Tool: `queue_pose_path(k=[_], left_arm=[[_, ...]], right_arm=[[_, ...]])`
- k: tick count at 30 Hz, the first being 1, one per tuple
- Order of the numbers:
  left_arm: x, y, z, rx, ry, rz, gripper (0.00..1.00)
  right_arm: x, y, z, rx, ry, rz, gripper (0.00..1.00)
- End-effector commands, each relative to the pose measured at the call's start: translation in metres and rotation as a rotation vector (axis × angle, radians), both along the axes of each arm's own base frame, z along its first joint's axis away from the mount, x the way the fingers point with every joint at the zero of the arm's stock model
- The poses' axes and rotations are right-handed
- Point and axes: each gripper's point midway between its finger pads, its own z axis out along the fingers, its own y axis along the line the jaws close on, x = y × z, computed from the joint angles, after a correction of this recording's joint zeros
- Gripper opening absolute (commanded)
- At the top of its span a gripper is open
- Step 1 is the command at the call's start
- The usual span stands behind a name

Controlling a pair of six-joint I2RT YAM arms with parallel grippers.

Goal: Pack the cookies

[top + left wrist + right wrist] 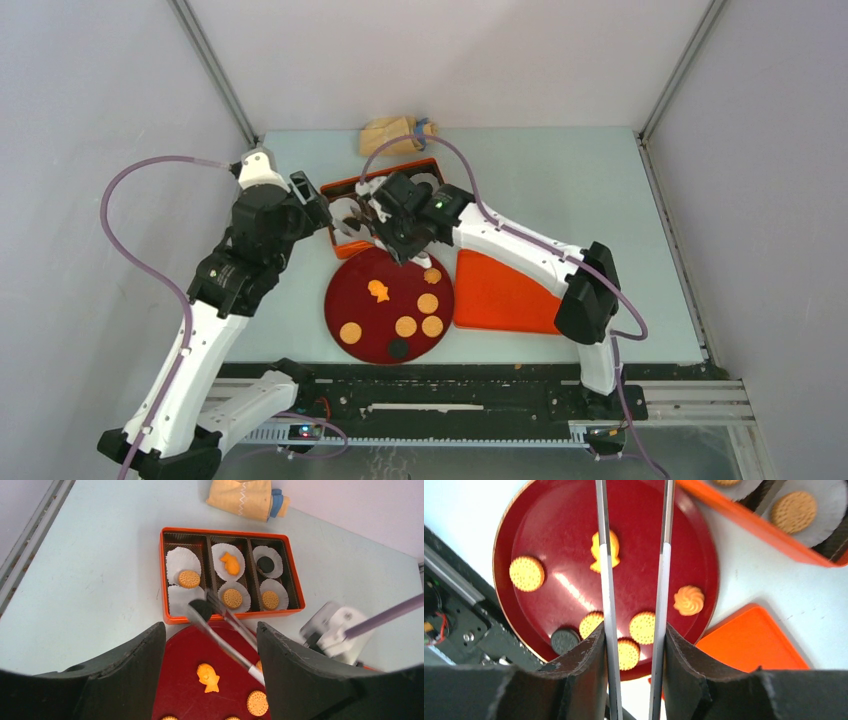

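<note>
- Right gripper (633, 645) is clenched on the tongs (606, 595), which pinch a dark cookie (201, 607) over the empty liner (177, 597), lower left of the orange box (225, 532).
- Left gripper (207, 635) hangs spread, holding nothing.
- Five of six liners hold cookies; seven lie on the dark red plate (564, 520).
- Arms hide most of the box from above, and whether the dark cookie touches the liner cannot be told.
</note>
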Motion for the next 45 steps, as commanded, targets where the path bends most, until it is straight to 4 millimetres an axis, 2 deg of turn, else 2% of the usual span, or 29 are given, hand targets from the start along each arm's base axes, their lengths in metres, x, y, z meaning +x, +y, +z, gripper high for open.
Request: queue_pose_path(k=[1,7,11,22,24,28,31,37,45], left_arm=[[0.004,0.000,0.007,-0.016,-0.025,0.007,0.72],[0.008,0.001,0.002,0.001,-0.011,0.014,0.72],[0.010,0.001,0.002,0.008,-0.008,0.017,0.72],[0.015,-0.003,-0.002,0.007,0.009,0.010,0.72],[0.016,-0.003,-0.003,0.008,0.011,0.008,0.72],[0.016,-0.005,-0.004,0.010,0.016,0.000,0.72],[0.016,-0.006,-0.004,0.009,0.015,-0.009,0.73],[0.016,-0.009,-0.005,0.005,0.014,-0.023,0.74],[0.015,-0.008,-0.005,0.010,0.010,-0.025,0.74]], right_arm=[[0.036,0.015,0.024,0.091,-0.076,-0.024,0.14],[0.056,0.021,0.013,0.089,-0.059,-0.026,0.14],[0.048,0.024,0.001,0.080,-0.010,0.005,0.14],[0.025,0.020,-0.017,0.062,0.063,0.032,0.15],[0.023,0.022,-0.020,0.064,0.081,0.034,0.19],[0.021,0.023,-0.024,0.060,0.096,0.026,0.37],[0.022,0.025,-0.019,0.073,0.084,0.027,0.43],[0.024,0.027,-0.015,0.092,0.076,0.026,0.50],[0.030,0.028,-0.009,0.112,0.058,0.004,0.49]])
